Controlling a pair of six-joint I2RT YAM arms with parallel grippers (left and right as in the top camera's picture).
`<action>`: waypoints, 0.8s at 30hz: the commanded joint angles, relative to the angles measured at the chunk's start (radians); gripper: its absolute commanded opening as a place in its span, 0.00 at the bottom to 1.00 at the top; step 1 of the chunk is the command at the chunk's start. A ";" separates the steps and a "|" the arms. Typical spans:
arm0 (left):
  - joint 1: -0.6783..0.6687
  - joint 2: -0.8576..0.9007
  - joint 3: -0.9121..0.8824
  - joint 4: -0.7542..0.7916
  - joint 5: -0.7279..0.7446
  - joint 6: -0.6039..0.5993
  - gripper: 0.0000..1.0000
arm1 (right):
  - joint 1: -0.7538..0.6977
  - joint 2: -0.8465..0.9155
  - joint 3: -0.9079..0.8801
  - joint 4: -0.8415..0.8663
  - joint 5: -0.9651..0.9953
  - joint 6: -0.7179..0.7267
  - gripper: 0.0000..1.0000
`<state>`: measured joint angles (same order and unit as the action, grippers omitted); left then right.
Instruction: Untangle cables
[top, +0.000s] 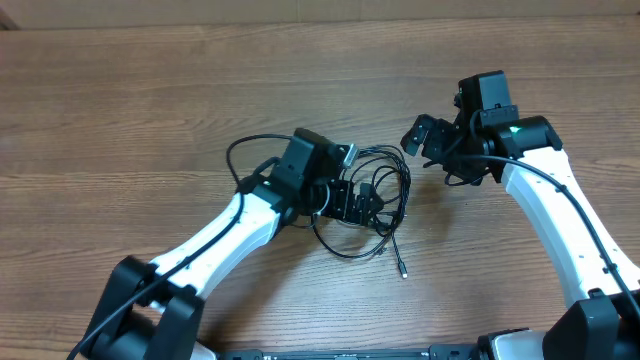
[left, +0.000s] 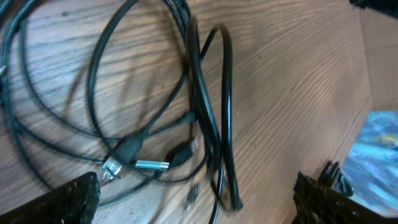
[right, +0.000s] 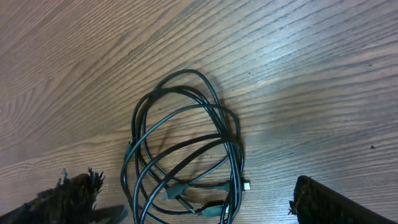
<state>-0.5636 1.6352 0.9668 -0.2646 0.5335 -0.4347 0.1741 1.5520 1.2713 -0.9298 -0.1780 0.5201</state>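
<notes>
I'm hovering my left gripper (left: 196, 199), released, over the tangled thin black cables (left: 227, 99) on the brown wooden table (top: 150, 120). My right gripper (right: 202, 199) is hanging released too, grasping nothing.

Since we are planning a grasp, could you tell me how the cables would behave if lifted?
Probably floppy: the cables lie in loose thin loops, so a lifted strand would likely sag. The loops overlap, so others would probably drag along. The plugs may snag.
</notes>
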 joint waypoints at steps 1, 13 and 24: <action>-0.022 0.063 0.010 0.063 -0.005 -0.053 1.00 | -0.006 -0.003 0.004 0.005 -0.015 0.011 1.00; -0.067 0.183 0.010 0.169 -0.012 -0.114 0.80 | -0.006 -0.003 0.004 0.007 -0.015 0.007 1.00; -0.047 0.165 0.010 0.177 0.037 -0.115 0.04 | -0.006 -0.003 0.004 -0.021 -0.015 0.005 1.00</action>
<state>-0.6220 1.8069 0.9676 -0.0750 0.5385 -0.5514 0.1707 1.5520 1.2713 -0.9432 -0.1867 0.5236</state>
